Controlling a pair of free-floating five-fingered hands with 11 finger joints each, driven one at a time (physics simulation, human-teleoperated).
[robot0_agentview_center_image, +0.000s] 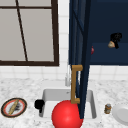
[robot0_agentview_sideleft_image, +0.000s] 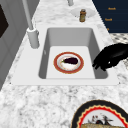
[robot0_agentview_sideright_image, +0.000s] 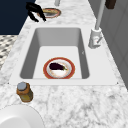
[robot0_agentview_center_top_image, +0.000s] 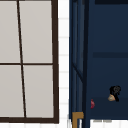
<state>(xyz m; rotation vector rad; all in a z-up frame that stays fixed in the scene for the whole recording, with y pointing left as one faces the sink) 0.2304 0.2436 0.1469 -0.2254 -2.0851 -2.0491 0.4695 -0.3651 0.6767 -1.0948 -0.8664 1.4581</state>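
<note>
My right hand (robot0_agentview_center_image: 116, 37) is up inside the open navy wall cabinet (robot0_agentview_center_image: 110, 20), fingers curled on a small tan object (robot0_agentview_center_image: 111, 44). In the upper view the right hand (robot0_agentview_center_top_image: 115, 90) holds the tan object (robot0_agentview_center_top_image: 111, 98) just above the cabinet's lower shelf. A small red thing (robot0_agentview_center_image: 92, 50) sits on that shelf to its left. My left hand (robot0_agentview_center_image: 39, 103) hovers at the sink's (robot0_agentview_center_image: 47, 95) left front rim, fingers relaxed and pointing down; the left side view shows the left hand (robot0_agentview_sideleft_image: 110, 58) over the rim. A red-rimmed plate (robot0_agentview_sideleft_image: 57, 65) with an eggplant (robot0_agentview_sideleft_image: 70, 60) lies in the basin.
The cabinet door (robot0_agentview_center_image: 83, 50) with its wooden handle (robot0_agentview_center_image: 74, 85) swings out over the sink. A red ball (robot0_agentview_center_image: 67, 115) is in front of the basin. A patterned plate with food (robot0_agentview_center_image: 13, 107) lies left, a jar (robot0_agentview_center_image: 107, 108) and white plate (robot0_agentview_center_image: 121, 113) right. The faucet (robot0_agentview_sideleft_image: 32, 37) stands behind.
</note>
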